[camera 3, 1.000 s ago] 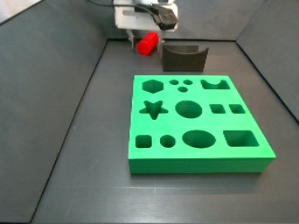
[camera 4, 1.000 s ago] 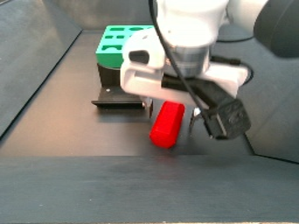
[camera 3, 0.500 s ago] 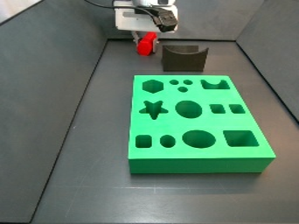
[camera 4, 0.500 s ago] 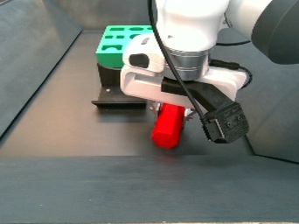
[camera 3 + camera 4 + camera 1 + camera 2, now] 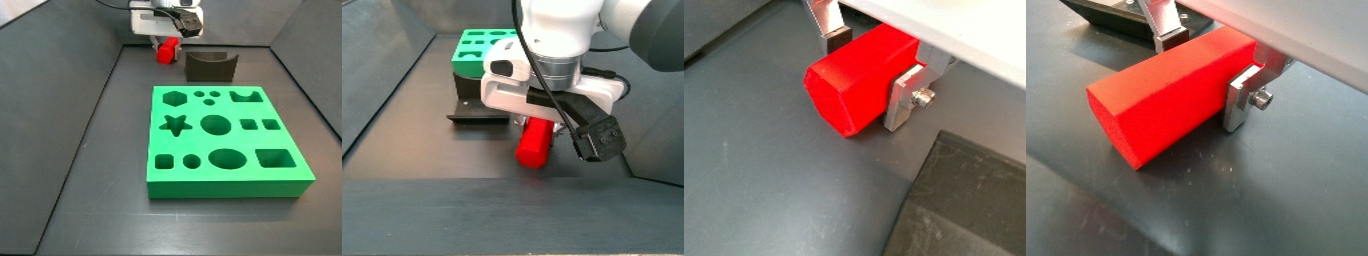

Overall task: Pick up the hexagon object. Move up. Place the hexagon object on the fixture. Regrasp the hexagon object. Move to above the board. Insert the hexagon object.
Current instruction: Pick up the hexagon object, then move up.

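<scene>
The red hexagon object point(image 5: 855, 82) point(image 5: 1160, 105) sits between the silver fingers of my gripper point(image 5: 867, 62) point(image 5: 1204, 64), which is shut on it. In both side views the hexagon object point(image 5: 167, 50) point(image 5: 536, 143) hangs from the gripper point(image 5: 166, 30) point(image 5: 543, 112) close to the dark floor. The dark fixture point(image 5: 210, 66) point(image 5: 480, 113) stands just beside it. The green board point(image 5: 225, 138) point(image 5: 478, 50) with its cut-outs lies further off, beyond the fixture.
Grey walls point(image 5: 74, 60) enclose the dark floor point(image 5: 94, 190). A black cable and connector point(image 5: 596, 140) hang off the arm next to the hexagon object. A corner of the fixture's base point(image 5: 965, 200) point(image 5: 1117, 20) shows in both wrist views.
Over the last second the red hexagon object has been turned a little as the gripper closed on it. The arm barely shifted.
</scene>
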